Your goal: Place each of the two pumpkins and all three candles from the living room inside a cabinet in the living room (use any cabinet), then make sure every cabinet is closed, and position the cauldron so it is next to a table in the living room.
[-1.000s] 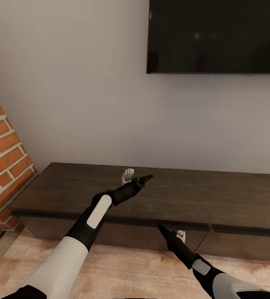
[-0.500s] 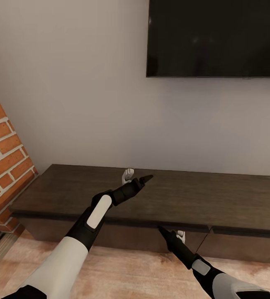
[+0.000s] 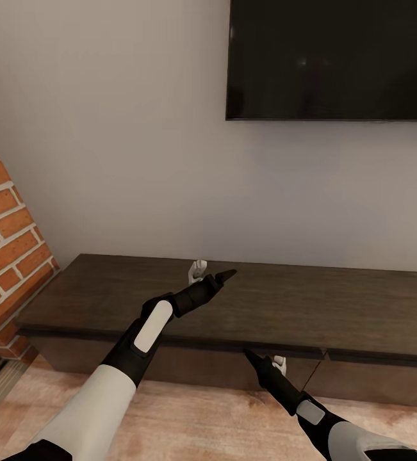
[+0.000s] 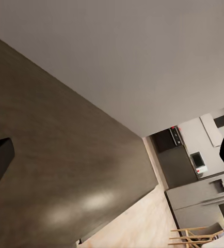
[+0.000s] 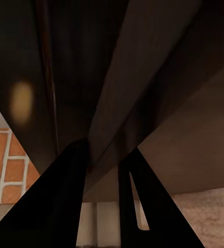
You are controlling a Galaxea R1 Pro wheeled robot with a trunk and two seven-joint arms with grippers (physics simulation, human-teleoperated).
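Two arms out: right end effector at cabinet front edge.

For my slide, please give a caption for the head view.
Both arms reach toward the low dark cabinet below the wall TV.

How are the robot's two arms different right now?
The left gripper hangs over the cabinet top; the right gripper sits lower, at the cabinet's front edge. In the wrist views the left jaws stand wide apart, while the right jaws are close together around that edge. The left one points right along the cabinet, the right one points left.
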